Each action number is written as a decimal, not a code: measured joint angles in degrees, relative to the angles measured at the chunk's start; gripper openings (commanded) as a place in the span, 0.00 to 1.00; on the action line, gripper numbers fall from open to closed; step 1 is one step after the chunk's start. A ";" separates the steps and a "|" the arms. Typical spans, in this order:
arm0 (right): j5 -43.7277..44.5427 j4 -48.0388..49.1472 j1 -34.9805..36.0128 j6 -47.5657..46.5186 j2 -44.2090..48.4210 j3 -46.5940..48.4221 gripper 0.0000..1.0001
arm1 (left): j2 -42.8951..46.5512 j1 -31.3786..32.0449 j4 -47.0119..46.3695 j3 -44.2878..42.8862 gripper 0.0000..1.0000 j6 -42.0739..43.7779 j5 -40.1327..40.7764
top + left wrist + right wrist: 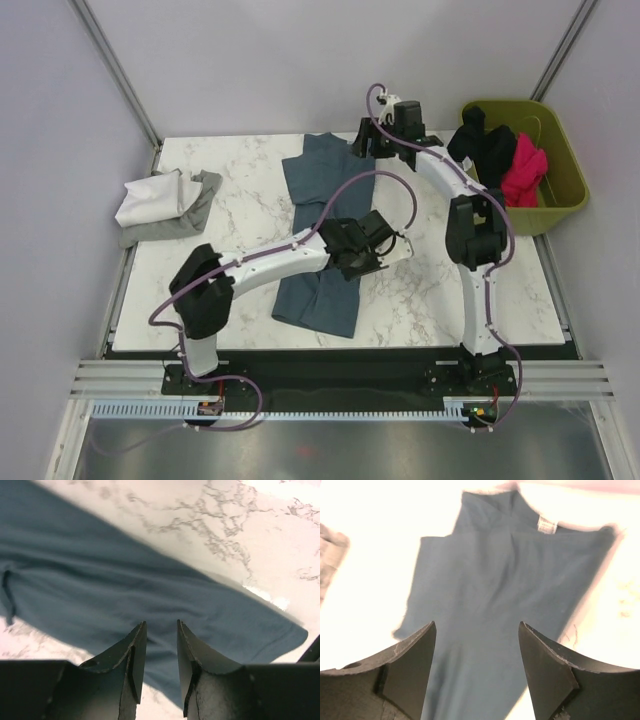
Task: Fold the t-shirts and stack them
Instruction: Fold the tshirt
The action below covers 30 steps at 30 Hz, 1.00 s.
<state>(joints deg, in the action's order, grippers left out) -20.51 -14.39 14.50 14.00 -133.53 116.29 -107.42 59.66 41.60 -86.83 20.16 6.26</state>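
Note:
A slate blue-grey t-shirt point(318, 225) lies folded lengthwise as a long strip down the middle of the marble table point(250, 170). My left gripper point(378, 238) hovers over the strip's right edge near its lower half. In the left wrist view this gripper point(161, 624) is open by a narrow gap, with only the blue cloth point(100, 595) below it. My right gripper point(365, 142) hangs above the collar end. In the right wrist view it point(476, 624) stands wide open over the shirt point(495, 590) and holds nothing. A folded white and grey t-shirt pile point(165, 203) rests at the table's left edge.
An olive-green bin point(565, 175) stands off the table's right back corner. It holds a black shirt point(485, 148) and a magenta-pink shirt point(523, 170). Grey walls and frame posts close in the back and sides.

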 measured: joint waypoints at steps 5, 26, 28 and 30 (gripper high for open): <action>-2.69 2.05 -2.23 5.44 18.95 -14.56 0.75 | 10.38 -6.14 2.29 0.72 0.40 -3.17 -0.92; -17.66 -2.75 7.78 26.47 46.38 -78.55 0.74 | 15.50 -39.56 7.72 30.40 0.44 -34.23 -37.20; -18.32 -2.16 9.46 27.39 46.40 -80.32 0.74 | 13.88 -39.67 7.23 30.88 0.44 -35.43 -39.12; -19.50 -1.42 10.64 28.52 46.47 -81.59 0.73 | 11.93 -39.74 6.14 30.84 0.44 -36.26 -40.48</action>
<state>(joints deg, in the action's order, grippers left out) -40.01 -15.81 25.15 42.52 -87.07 34.70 -95.48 19.92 47.75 -55.99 -16.10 -34.22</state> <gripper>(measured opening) 0.738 0.437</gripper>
